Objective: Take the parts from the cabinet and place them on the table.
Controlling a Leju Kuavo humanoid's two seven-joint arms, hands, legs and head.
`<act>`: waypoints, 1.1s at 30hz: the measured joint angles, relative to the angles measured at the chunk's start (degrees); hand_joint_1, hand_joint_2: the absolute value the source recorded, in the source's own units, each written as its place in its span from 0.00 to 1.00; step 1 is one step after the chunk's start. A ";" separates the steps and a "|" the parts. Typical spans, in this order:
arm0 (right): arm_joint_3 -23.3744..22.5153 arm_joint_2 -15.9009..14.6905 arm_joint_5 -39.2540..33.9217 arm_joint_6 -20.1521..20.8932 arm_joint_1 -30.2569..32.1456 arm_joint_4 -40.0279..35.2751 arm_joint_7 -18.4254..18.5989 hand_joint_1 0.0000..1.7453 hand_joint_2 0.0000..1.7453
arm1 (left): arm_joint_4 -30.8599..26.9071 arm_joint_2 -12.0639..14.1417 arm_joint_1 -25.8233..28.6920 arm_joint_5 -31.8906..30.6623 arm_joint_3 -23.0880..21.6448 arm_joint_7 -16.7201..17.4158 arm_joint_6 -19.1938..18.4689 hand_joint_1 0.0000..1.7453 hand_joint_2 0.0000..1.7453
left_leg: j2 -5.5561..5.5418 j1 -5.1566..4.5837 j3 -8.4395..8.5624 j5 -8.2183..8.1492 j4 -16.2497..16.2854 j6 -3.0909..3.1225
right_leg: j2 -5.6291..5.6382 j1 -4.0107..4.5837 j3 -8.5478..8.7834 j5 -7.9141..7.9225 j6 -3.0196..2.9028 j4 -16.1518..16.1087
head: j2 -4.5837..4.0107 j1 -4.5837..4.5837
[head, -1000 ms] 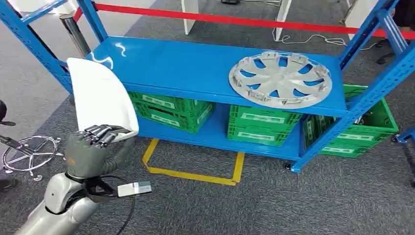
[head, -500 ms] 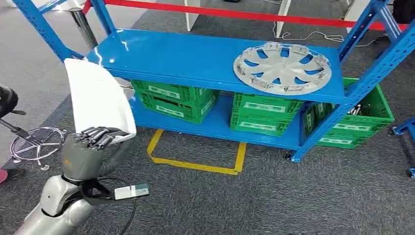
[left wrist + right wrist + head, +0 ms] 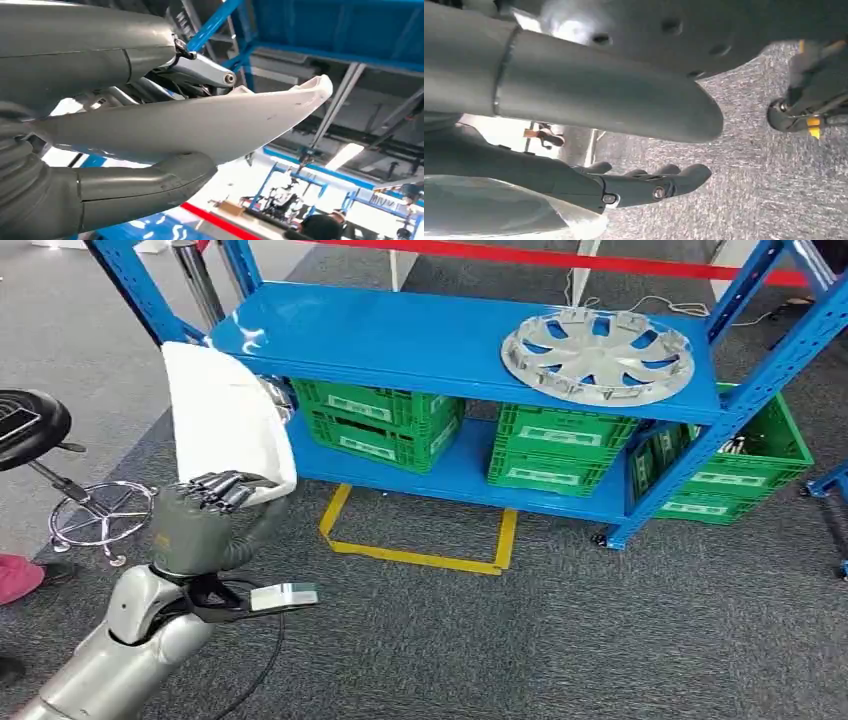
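My left hand (image 3: pixel 200 525) grips the lower edge of a white curved panel (image 3: pixel 225 420) and holds it upright in front of the left end of the blue cabinet (image 3: pixel 400 335). Seen from the left wrist, the white panel (image 3: pixel 200 125) lies between the thumb (image 3: pixel 145 185) and the fingers above it. A silver wheel cover (image 3: pixel 598 354) lies flat on the cabinet's top shelf at the right. My right hand (image 3: pixel 644 187) hangs over the grey carpet with its fingers stretched out and nothing in them.
Green crates (image 3: pixel 380 425) (image 3: pixel 560 455) stand on the lower shelf, and another green crate (image 3: pixel 720 480) sits at the right end. A black stool (image 3: pixel 30 425) stands at the left. Yellow tape (image 3: pixel 415 555) marks the carpet before the cabinet. A red barrier (image 3: pixel 560 260) runs behind.
The whole picture has shifted, so the camera has moved: the cabinet sits higher and further right, and more of the stool has come into view. My left hand still holds the white panel.
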 joint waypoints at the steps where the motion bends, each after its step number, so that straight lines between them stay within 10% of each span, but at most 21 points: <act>1: -0.15 0.00 0.00 0.15 -0.03 0.00 0.13 0.00 0.00 | 0.22 -0.02 -0.44 0.02 -0.20 0.02 0.00 1.00 1.00 | 0.13 0.12 -0.27 0.84 -0.14 -0.07 | 0.00 0.25 -0.89 -0.17 0.63 -0.35 | 0.00 0.02; 4: -0.35 0.07 0.00 0.13 0.03 0.04 1.99 0.00 0.00 | 0.90 0.09 -0.84 0.22 -0.74 0.02 0.00 1.00 1.00 | -0.10 0.21 -0.82 0.82 -0.49 -1.04 | -0.66 -0.35 -2.17 2.07 0.23 -0.72 | 0.00 0.15; 8: -0.74 0.00 -0.02 -0.02 0.02 0.02 3.61 0.00 0.00 | 2.01 0.11 -1.93 0.68 -1.53 0.22 -0.02 1.00 1.00 | -0.01 1.17 -3.27 -12.25 14.15 -2.56 | -1.05 -0.37 -5.33 4.87 -0.30 0.11 | 0.00 -0.17; 11: -1.05 0.00 -0.02 -0.02 0.05 0.02 3.56 0.00 0.00 | 2.77 0.11 -2.52 0.92 -2.16 0.46 -0.02 1.00 1.00 | 0.00 1.64 -0.96 -8.13 16.95 -2.99 | -1.28 -0.47 -9.17 6.46 0.12 1.67 | 0.00 -0.17; 13: -1.22 0.00 -0.02 0.00 0.05 0.02 3.04 0.00 0.00 | 3.08 0.11 -2.97 1.14 -2.49 0.46 -0.02 1.00 1.00 | 0.00 1.66 5.24 -5.69 8.97 -2.76 | -1.30 -0.56 -11.25 7.12 0.58 2.94 | 0.00 -0.20; 15: -1.31 0.04 0.00 -0.02 -0.01 0.02 2.71 0.00 0.00 | 3.21 0.09 -3.52 1.20 -2.78 0.46 0.00 1.00 1.00 | -0.05 1.42 10.61 -9.18 0.23 -2.07 | -1.28 -0.35 -12.23 7.72 1.19 3.80 | 0.00 -0.06; 18: -1.57 0.07 0.00 -0.31 0.03 0.02 2.23 0.00 0.00 | 3.67 0.09 -3.91 1.66 -3.04 0.29 0.00 1.00 1.00 | -0.03 0.78 9.70 -8.04 -0.24 -0.69 | -1.34 -0.85 -12.99 9.82 2.10 3.35 | 0.00 -0.11; 19: -1.62 0.07 0.00 -0.42 0.12 0.02 2.18 0.00 0.00 | 3.87 0.04 -4.03 1.75 -3.13 0.13 0.00 1.00 1.00 | 0.32 1.29 8.68 -7.01 -0.91 -0.10 | -1.06 -0.86 -13.53 9.22 2.53 3.53 | 0.00 -0.24; 21: -1.64 0.07 0.02 -0.48 0.23 0.02 2.23 0.00 0.00 | 4.13 -0.11 -4.27 1.79 -3.26 -0.26 -0.02 1.00 1.00 | 0.40 1.33 6.90 -5.44 -0.92 0.79 | -0.38 -1.08 -15.44 2.92 3.21 7.34 | 0.00 0.15; 23: -1.66 0.07 0.04 -0.59 0.38 0.02 2.14 0.00 0.00 | 4.39 -0.30 -4.28 1.81 -3.28 -0.42 -0.02 1.00 1.00 | 0.37 1.33 4.56 -3.60 -0.90 0.80 | -0.35 -1.53 -17.46 -3.38 3.71 15.83 | 0.00 0.15; 24: -1.66 0.07 0.09 -0.72 0.36 0.02 2.05 0.00 0.00 | 4.57 -0.33 -4.28 1.88 -3.30 -0.46 -0.02 1.00 1.00 | 0.37 1.33 3.37 -2.67 -0.83 0.66 | -0.35 -1.67 -17.70 -3.61 3.86 19.31 | 0.00 0.14; 26: -1.68 0.07 0.18 -1.16 0.37 0.02 1.92 0.00 0.00 | 4.92 -0.35 -4.28 1.97 -3.34 -0.61 -0.02 1.00 1.00 | 0.39 1.41 1.19 -1.00 -0.76 0.31 | -0.35 -1.94 -15.88 1.03 4.11 20.72 | 0.00 0.13; 28: -1.68 0.15 0.46 -1.64 0.34 0.02 1.86 0.00 0.00 | 5.22 -0.33 -4.28 2.10 -3.41 -0.79 0.00 1.00 1.00 | 0.38 1.57 -0.77 0.66 -0.73 -0.20 | -0.32 -2.15 -9.74 5.03 4.14 14.35 | 0.00 0.11; 30: -1.68 0.28 0.70 -1.86 0.12 -0.04 1.70 0.00 0.00 | 5.27 -0.31 -4.35 2.16 -3.32 -0.96 0.02 1.00 1.00 | 0.26 1.40 -1.59 2.12 -0.34 -0.88 | 0.37 -2.01 -0.17 0.21 3.98 0.67 | 0.00 0.16; 33: -1.68 0.48 0.79 -1.97 0.15 -0.04 1.55 0.00 0.00 | 5.35 -0.28 -4.49 2.30 -3.26 -1.25 0.04 1.00 1.00 | 0.22 1.83 -1.43 4.66 -1.52 -1.79 | 0.51 -1.48 -1.13 0.33 3.07 0.29 | 0.02 0.29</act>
